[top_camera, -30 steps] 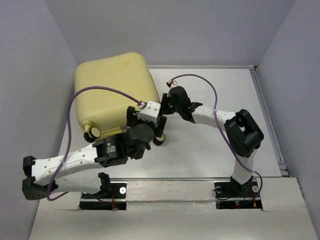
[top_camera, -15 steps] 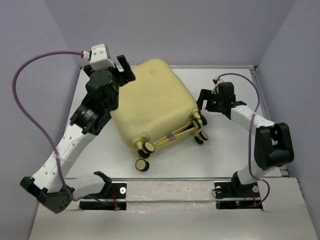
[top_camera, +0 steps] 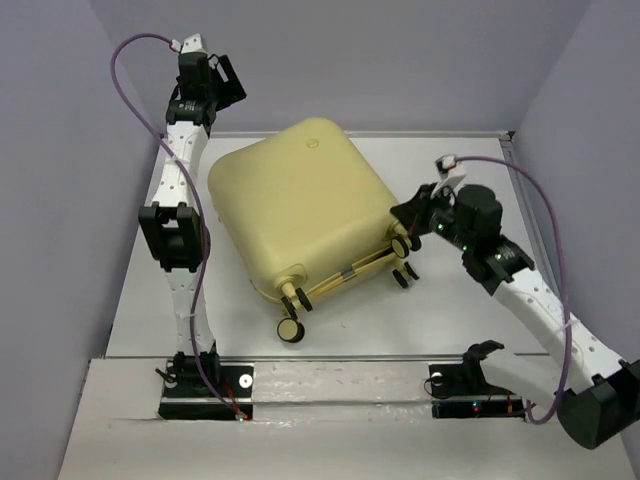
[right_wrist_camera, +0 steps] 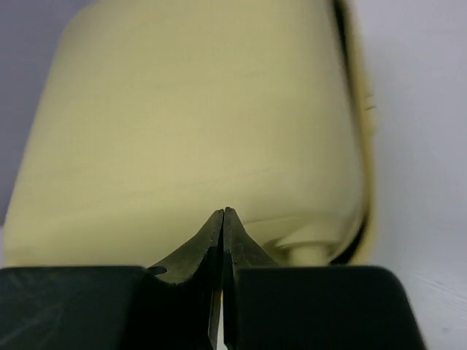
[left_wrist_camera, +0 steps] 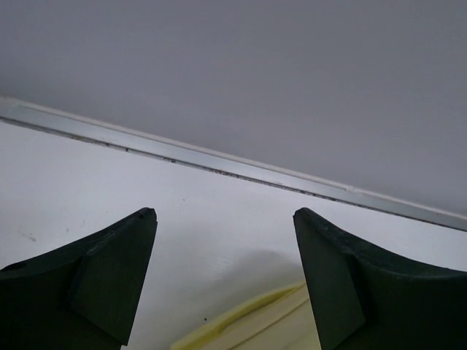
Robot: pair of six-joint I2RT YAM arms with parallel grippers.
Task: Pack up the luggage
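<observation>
The luggage (top_camera: 300, 205), a pale-yellow hard-shell suitcase, lies flat on the white table with its shell up and its wheels (top_camera: 288, 329) toward the near side. My left gripper (top_camera: 227, 85) is open and empty, held high over the table's far left corner. In the left wrist view the left gripper (left_wrist_camera: 225, 213) frames bare table, with a corner of the luggage (left_wrist_camera: 241, 328) at the bottom. My right gripper (top_camera: 405, 213) is shut and empty, right at the suitcase's right corner by the wheels. In the right wrist view the right gripper (right_wrist_camera: 224, 211) points at the yellow shell (right_wrist_camera: 197, 109).
Grey walls enclose the table on the left, back and right. A metal rail (left_wrist_camera: 233, 166) runs along the far table edge. The left arm (top_camera: 178, 240) stands upright along the left side. The right arm (top_camera: 530, 290) crosses the near right part of the table.
The left arm swung from the suitcase's near side up to the far left corner. The suitcase turned and shifted right. The right arm drew back to the suitcase's right corner.
</observation>
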